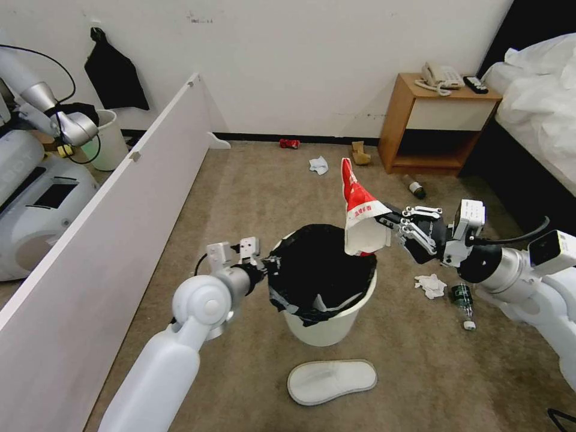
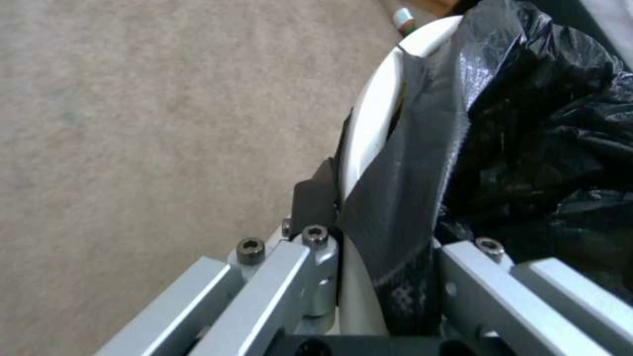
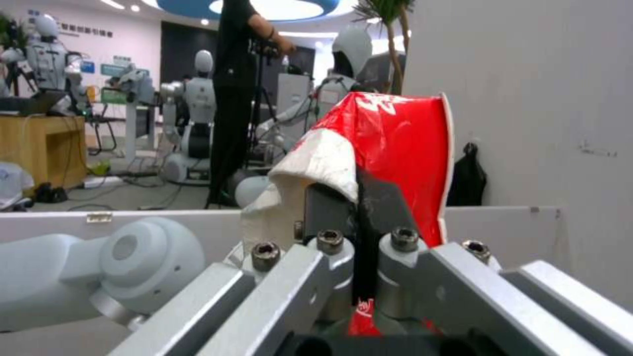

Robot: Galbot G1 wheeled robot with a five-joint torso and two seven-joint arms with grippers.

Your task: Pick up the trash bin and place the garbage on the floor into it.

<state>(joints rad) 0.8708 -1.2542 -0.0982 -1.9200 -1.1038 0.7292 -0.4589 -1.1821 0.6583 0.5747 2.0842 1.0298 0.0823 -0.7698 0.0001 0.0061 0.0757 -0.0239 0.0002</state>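
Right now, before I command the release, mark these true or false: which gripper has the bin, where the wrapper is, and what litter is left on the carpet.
1. The left gripper is clamped on the rim of the trash bin. True.
2. The right gripper is open and holds nothing. False: it is shut on the red-white wrapper.
3. The wrapper hangs over the bin's far right rim, its lower end at the opening. True.
4. The white slipper lies inside the bin. False: it lies on the floor in front of the bin.
5. A crumpled tissue and a plastic bottle lie on the carpet to the bin's right. True.
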